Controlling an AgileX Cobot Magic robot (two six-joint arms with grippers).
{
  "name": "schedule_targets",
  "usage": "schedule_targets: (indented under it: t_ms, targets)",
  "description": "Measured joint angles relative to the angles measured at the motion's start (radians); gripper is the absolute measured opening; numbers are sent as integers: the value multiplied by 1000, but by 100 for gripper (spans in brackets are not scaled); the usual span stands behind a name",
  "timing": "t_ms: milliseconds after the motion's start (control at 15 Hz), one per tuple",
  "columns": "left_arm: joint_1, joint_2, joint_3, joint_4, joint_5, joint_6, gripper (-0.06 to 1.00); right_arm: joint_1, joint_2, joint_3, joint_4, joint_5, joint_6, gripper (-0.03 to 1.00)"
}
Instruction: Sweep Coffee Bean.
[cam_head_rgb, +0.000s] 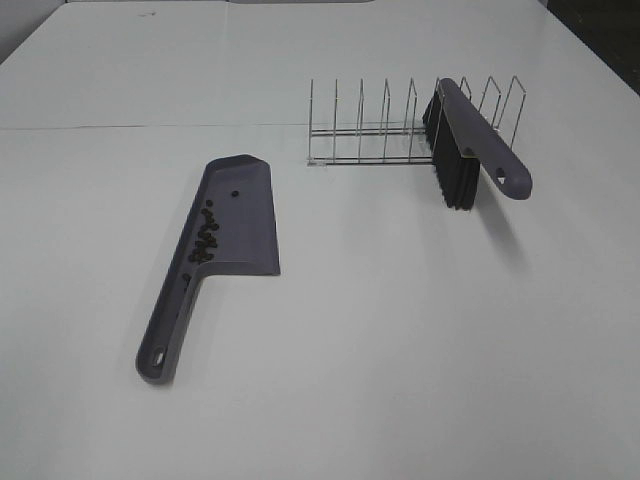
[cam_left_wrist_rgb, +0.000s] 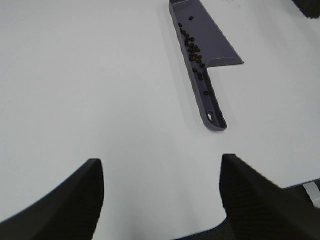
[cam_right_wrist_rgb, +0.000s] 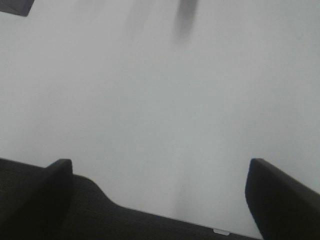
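Neither of my arms showed in high view. Right wrist view caught mostly bare bench (cam_right_wrist_rgb: 165, 100), blurred dark shape at far edge, unclear what. My right jaws (cam_right_wrist_rgb: 157, 192) stood wide apart, empty. Left jaws (cam_left_wrist_rgb: 160, 192) apart too, empty, hanging near bench edge. Coffee bean (cam_left_wrist_rgb: 194, 52) lay strung along side wall of dustpan (cam_left_wrist_rgb: 212, 42), a few down handle channel, one apart on pan floor. High view showed brush (cam_head_rgb: 470, 140) leaning in wire rack (cam_head_rgb: 370, 125), well apart from dustpan. Wide open bench all round.
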Motion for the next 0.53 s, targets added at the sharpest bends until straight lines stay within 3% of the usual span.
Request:
schedule_targets:
  t_ms: [533]
  targets:
    - [0, -6, 0, -15, 0, 10, 63, 0, 0, 0, 0, 0, 0, 82]
